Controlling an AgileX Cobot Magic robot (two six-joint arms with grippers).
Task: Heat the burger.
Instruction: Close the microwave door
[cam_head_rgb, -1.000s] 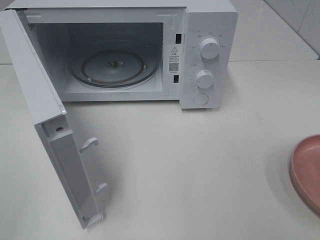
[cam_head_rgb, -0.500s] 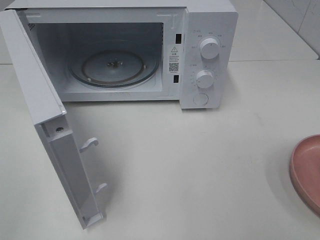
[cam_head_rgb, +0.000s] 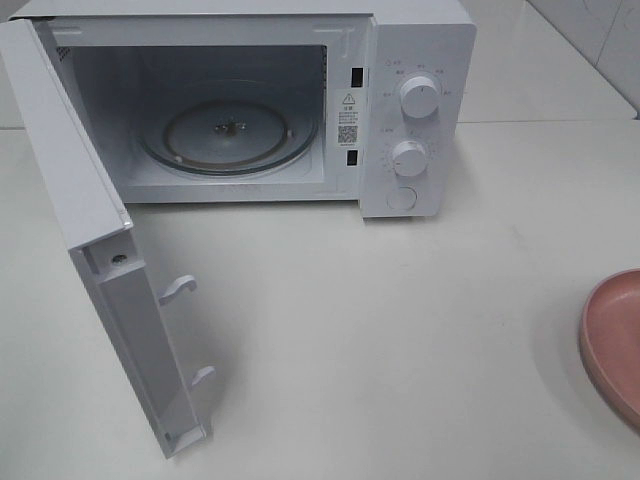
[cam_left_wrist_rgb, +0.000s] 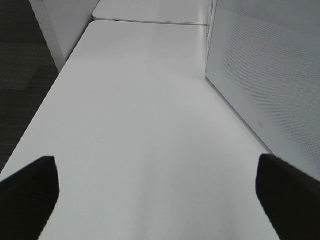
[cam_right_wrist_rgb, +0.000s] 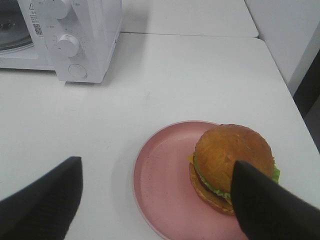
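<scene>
The work surface is a white table (cam_head_rgb: 400, 330) with a pale tiled wall at the far right corner. At the left of the exterior high view, the microwave door (cam_head_rgb: 90, 260) stands swung fully open toward the camera, its 2 latch hooks exposed. Next comes the microwave (cam_head_rgb: 300, 100), its cavity lit and bare except for the glass turntable (cam_head_rgb: 228, 135). To the right of the cavity sit 2 control knobs (cam_head_rgb: 418, 97) above a round button. At the far right edge lies the pink plate (cam_head_rgb: 612, 340), cut off by the frame. The burger (cam_right_wrist_rgb: 232, 165) rests on the right portion of that plate, off centre, near the table's right edge. It is judged light, soft and layered: the glossy bun may slip, and the stacked lettuce and cheese may shift under a hard squeeze. Take hold across the bun sides at mid-height with moderate force, or lift the plate by its rim. The left gripper (cam_left_wrist_rgb: 160, 195) is spread wide and empty above bare table beside the door's perforated panel. The right gripper (cam_right_wrist_rgb: 155, 200) is also spread wide, empty, hovering over the plate. Only the right wrist view shows the burger; the exterior high view shows neither the burger nor either gripper, but alone shows the whole open cavity.
</scene>
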